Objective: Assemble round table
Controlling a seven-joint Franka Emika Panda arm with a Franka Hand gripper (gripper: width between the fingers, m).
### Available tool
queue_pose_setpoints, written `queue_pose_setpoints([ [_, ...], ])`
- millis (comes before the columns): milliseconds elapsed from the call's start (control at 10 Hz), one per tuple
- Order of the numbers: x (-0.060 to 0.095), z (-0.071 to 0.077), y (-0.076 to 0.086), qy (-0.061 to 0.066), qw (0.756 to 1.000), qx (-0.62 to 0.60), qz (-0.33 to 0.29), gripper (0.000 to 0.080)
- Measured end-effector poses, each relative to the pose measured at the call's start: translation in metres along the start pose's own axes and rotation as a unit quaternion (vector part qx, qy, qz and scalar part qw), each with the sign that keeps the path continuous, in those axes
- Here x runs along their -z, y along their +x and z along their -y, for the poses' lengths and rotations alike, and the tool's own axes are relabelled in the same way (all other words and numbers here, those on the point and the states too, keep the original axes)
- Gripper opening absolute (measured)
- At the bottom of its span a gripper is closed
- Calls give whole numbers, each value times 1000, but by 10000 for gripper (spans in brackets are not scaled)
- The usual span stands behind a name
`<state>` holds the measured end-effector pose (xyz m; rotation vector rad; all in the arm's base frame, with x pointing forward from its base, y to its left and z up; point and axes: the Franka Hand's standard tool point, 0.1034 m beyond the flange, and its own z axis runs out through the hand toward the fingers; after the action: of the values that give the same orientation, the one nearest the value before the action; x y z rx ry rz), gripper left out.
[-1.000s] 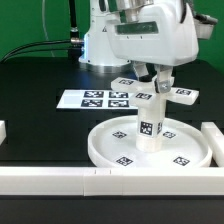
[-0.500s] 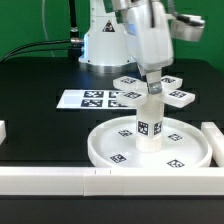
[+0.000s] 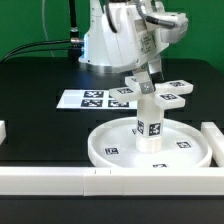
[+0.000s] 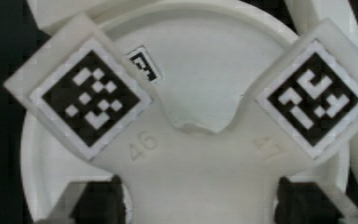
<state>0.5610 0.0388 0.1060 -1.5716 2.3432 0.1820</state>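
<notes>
The large round disc (image 3: 102,152) lies at the front of the table. The short cylinder leg (image 3: 149,124) stands upright on its central hub. My gripper (image 3: 149,76) is shut on the cross-shaped foot (image 3: 168,91) and holds it on the top of the leg. In the wrist view the foot (image 4: 202,95) fills the picture with two tags on its arms. My gripper (image 4: 202,205) clamps it between the dark fingers (image 4: 98,203).
The marker board (image 3: 92,98) lies flat behind the disc toward the exterior view's left. White border blocks run along the front (image 3: 60,179) and stand at the right (image 3: 214,138) and left (image 3: 3,130). The robot base (image 3: 105,45) is at the back.
My wrist has turned. The foot has turned on top of the leg. The leg and disc have turned with it.
</notes>
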Motion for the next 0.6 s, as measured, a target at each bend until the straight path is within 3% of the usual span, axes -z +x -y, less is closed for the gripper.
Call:
queue_pose_setpoints([
  [200,0,0,0,0,1000,4,0,608],
  [400,21,-2,-14,-12,1000,11,14,642],
  [500,39,-2,-22,-12,1000,14,24,647],
  [600,41,-2,-22,-8,1000,16,25,647],
])
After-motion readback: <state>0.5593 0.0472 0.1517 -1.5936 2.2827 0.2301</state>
